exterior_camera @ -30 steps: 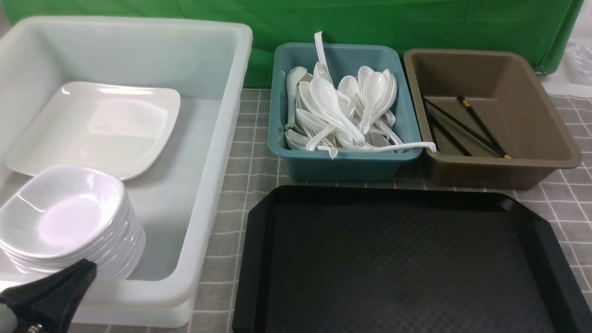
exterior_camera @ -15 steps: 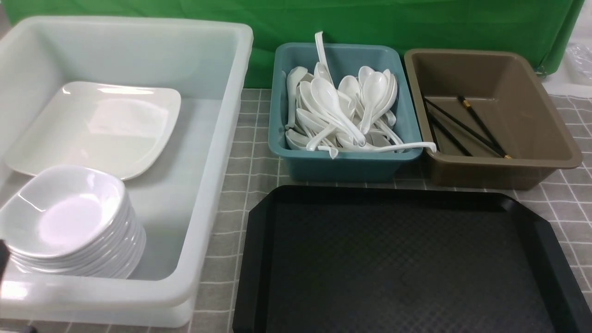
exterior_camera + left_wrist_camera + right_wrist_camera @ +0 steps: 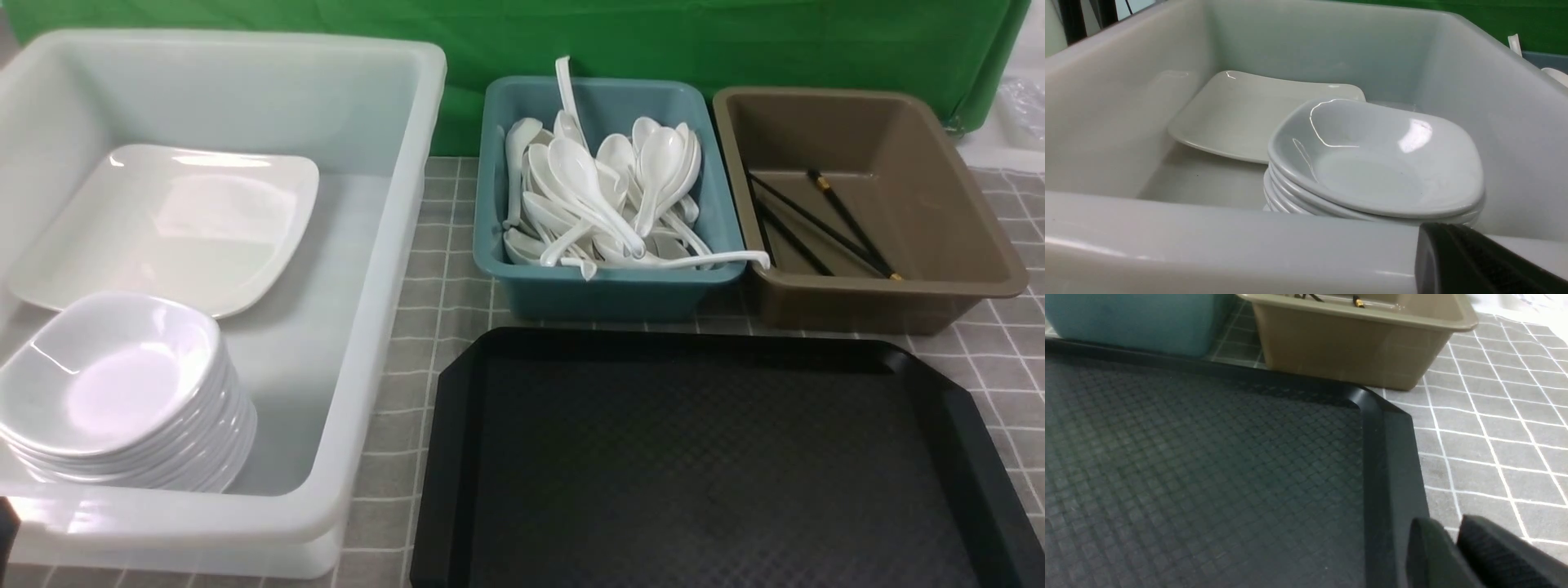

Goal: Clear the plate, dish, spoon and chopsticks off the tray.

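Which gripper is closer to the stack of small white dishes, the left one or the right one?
The left. The left gripper sits just outside the white tub's near wall, right beside the stack of dishes. The right gripper is over the black tray's right rim, far across.

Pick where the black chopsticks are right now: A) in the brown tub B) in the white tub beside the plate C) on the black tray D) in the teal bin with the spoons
A: the chopsticks lie on the floor of the brown tub, while the tray floor is bare in the front view.
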`<state>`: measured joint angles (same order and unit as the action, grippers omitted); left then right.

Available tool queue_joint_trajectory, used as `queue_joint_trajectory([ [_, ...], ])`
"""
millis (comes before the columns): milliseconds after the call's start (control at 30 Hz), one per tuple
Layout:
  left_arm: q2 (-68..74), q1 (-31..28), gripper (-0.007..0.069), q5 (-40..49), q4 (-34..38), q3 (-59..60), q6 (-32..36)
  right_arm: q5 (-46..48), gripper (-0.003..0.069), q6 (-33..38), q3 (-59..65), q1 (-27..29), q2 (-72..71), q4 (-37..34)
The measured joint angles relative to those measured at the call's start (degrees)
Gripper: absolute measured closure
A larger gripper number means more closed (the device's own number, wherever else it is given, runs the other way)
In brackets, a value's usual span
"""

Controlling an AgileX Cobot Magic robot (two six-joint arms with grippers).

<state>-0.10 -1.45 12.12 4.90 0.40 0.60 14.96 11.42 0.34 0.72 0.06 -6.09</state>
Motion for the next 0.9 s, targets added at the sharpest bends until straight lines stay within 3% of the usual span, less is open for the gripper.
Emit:
queue_joint_trajectory([
  [900, 0.00, 0.00, 0.0622, 0.00, -0.22, 0.00, 0.88, 0.05, 0.0479, 0.00, 0.00, 0.00, 0.00, 0.00],
])
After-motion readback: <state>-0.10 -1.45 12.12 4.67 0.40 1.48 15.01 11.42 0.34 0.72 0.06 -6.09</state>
